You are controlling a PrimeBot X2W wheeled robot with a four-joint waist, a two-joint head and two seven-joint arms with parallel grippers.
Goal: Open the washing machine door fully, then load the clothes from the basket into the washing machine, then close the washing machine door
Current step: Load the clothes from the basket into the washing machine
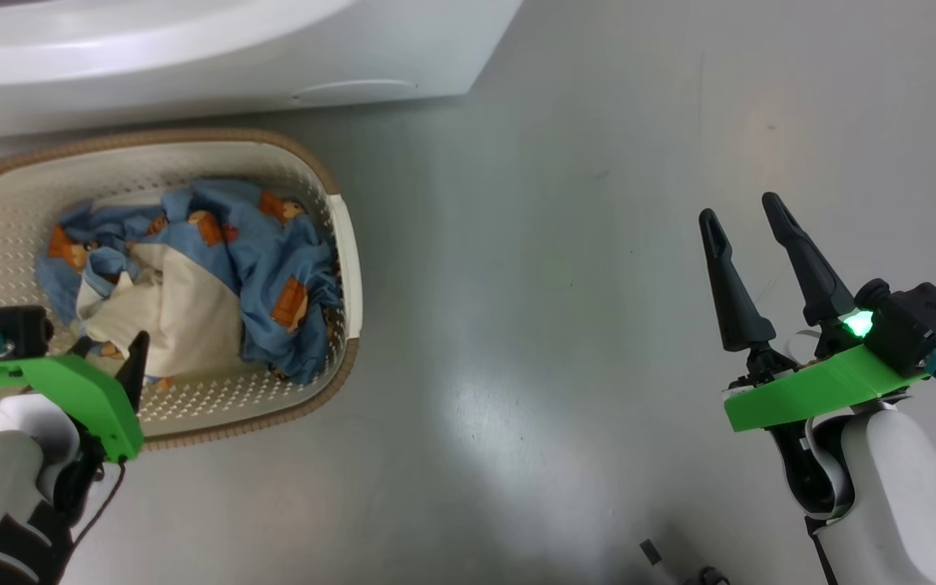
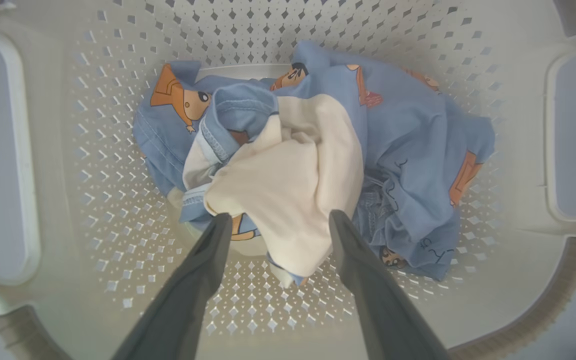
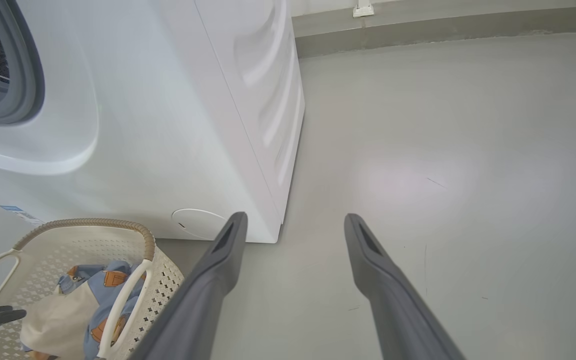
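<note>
The cream-white basket (image 1: 344,244) stands on the floor in front of the washing machine (image 1: 192,57). In it lie the clothes: blue printed fabric (image 1: 273,252) bunched around a cream cloth (image 1: 184,313). My left gripper (image 2: 279,218) hangs open inside the basket (image 2: 118,150), its fingers either side of the lower edge of the cream cloth (image 2: 293,165). My right gripper (image 1: 740,209) stays open over bare floor, far right of the basket. In the right wrist view the machine's grey gasket (image 3: 30,75) and dark drum show at the upper left. The door is out of view.
Grey floor (image 1: 557,284) stretches right of the basket and the machine. The machine's front corner (image 3: 273,235) and round white flap (image 3: 198,222) sit well to the left of my right gripper (image 3: 295,219). A wall base (image 3: 443,30) runs along the back.
</note>
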